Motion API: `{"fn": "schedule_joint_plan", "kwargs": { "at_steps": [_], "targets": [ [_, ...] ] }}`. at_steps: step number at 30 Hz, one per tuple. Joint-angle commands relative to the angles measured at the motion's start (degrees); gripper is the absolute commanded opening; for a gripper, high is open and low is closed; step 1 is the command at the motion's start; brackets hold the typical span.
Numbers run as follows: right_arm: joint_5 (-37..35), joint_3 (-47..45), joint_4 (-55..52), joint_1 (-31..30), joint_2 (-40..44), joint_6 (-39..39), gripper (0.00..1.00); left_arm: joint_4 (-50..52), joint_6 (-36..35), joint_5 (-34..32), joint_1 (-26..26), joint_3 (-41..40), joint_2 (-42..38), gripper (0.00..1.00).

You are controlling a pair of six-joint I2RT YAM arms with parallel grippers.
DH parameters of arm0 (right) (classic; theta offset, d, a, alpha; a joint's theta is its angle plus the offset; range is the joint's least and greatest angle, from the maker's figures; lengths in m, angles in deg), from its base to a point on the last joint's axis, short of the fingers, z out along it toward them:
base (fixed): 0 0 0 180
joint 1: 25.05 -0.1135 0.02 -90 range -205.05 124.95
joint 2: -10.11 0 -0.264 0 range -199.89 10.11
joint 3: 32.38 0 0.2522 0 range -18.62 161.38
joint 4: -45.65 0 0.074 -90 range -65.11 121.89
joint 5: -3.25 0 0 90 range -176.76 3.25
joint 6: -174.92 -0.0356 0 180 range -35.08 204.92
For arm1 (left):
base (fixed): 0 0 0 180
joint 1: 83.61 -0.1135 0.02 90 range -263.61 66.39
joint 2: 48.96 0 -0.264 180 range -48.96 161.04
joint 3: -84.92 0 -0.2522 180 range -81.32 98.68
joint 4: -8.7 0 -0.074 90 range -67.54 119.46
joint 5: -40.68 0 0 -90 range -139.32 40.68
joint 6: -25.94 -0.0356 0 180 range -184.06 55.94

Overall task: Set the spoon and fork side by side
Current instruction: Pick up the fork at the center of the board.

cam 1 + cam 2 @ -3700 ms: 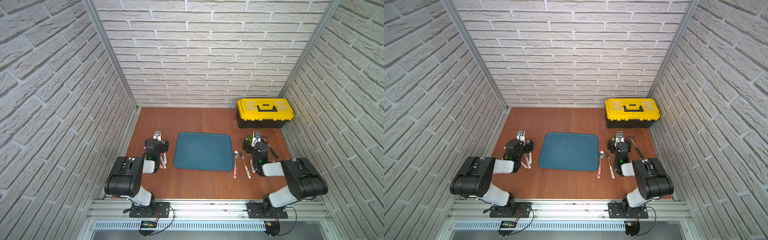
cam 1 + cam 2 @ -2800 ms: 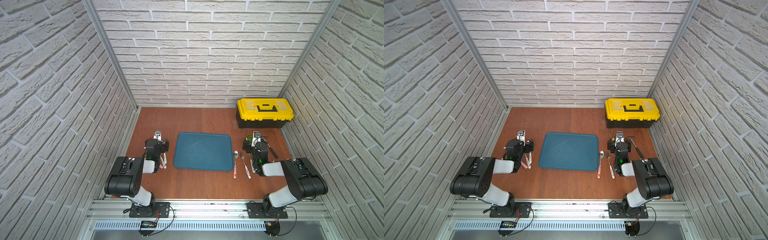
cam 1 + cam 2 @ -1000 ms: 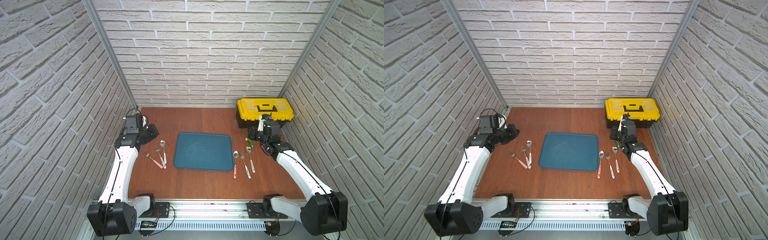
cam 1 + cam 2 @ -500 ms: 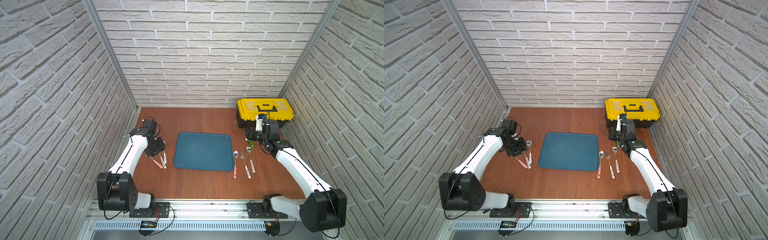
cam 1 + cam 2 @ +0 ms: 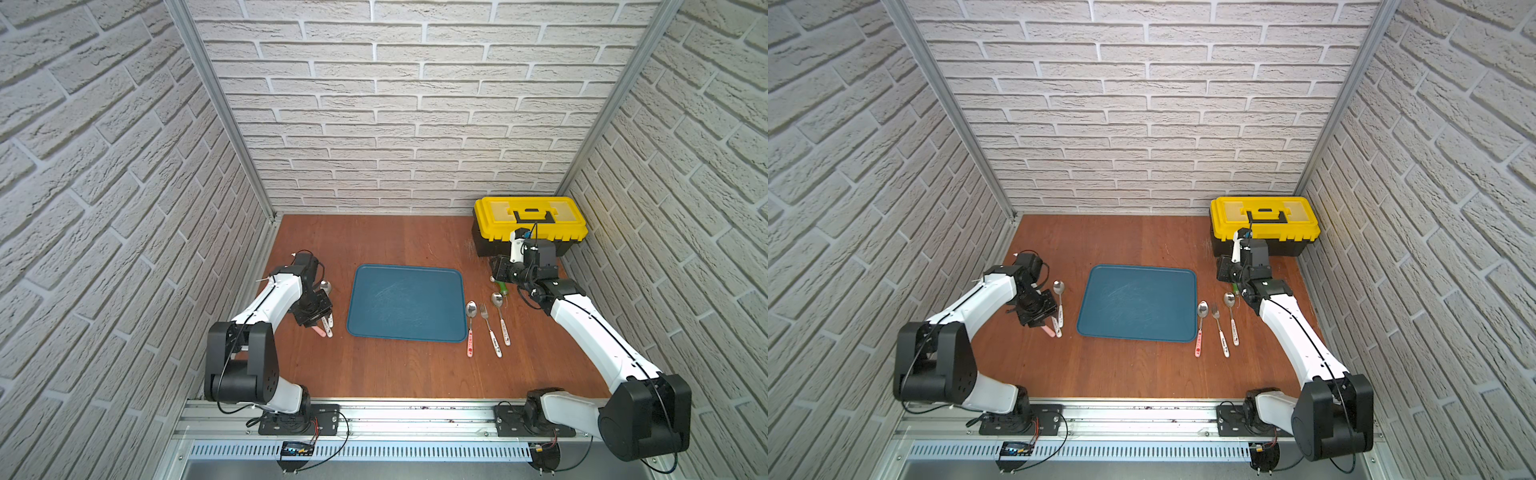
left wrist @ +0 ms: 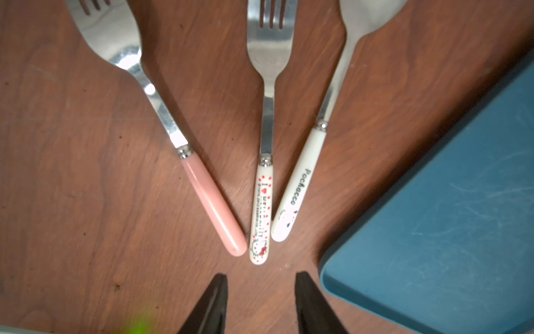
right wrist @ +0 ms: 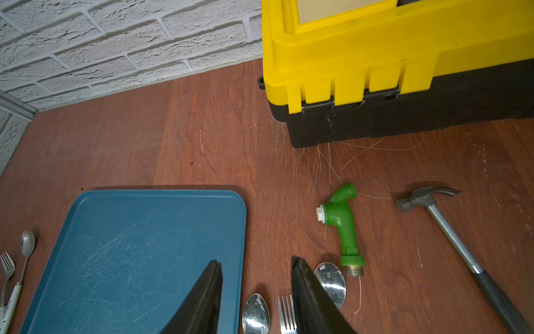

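Left of the blue tray [image 5: 405, 303] lie a pink-handled fork [image 6: 212, 208], a Hello Kitty fork [image 6: 261, 214] and a white Pochacco spoon [image 6: 297, 188], fanned out with their handle ends nearly touching. My left gripper [image 6: 261, 276] hovers open just past those handle ends, holding nothing; in both top views it [image 5: 313, 318] [image 5: 1038, 313] covers the handles. Right of the tray a spoon [image 5: 470, 316], a fork [image 5: 488, 328] and another spoon [image 5: 500, 316] lie parallel. My right gripper [image 7: 256, 260] hangs open and empty above their heads.
A yellow and black toolbox [image 5: 530, 216] stands at the back right. A green hose nozzle [image 7: 342, 219] and a hammer [image 7: 450, 228] lie between it and the right-hand cutlery. Brick walls close in three sides.
My left arm swung in from the back left and came down over the cutlery left of the tray, and its jaws closed partway. The right arm rose. No utensil moved.
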State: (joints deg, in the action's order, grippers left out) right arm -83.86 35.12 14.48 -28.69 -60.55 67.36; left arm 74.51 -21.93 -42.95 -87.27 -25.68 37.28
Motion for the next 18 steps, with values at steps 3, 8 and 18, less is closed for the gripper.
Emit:
{"fn": "schedule_joint_plan", "kwargs": {
  "at_steps": [3, 8, 18],
  "targets": [
    [0.83, 0.37, 0.71, -0.37, -0.43, 0.47, 0.44, -1.63, -2.53, -1.13, -3.16, 1.14, 2.46, 0.58],
    [0.62, 0.16, 0.67, -0.32, -0.48, 0.47, 0.44, -2.76, -3.77, -1.05, -4.13, 3.03, 4.88, 0.48],
    [0.87, 0.12, 0.69, -0.32, -0.96, 0.6, 0.44, -3.87, -3.94, -0.43, -3.11, 5.53, 9.63, 0.45]
  ]
}}
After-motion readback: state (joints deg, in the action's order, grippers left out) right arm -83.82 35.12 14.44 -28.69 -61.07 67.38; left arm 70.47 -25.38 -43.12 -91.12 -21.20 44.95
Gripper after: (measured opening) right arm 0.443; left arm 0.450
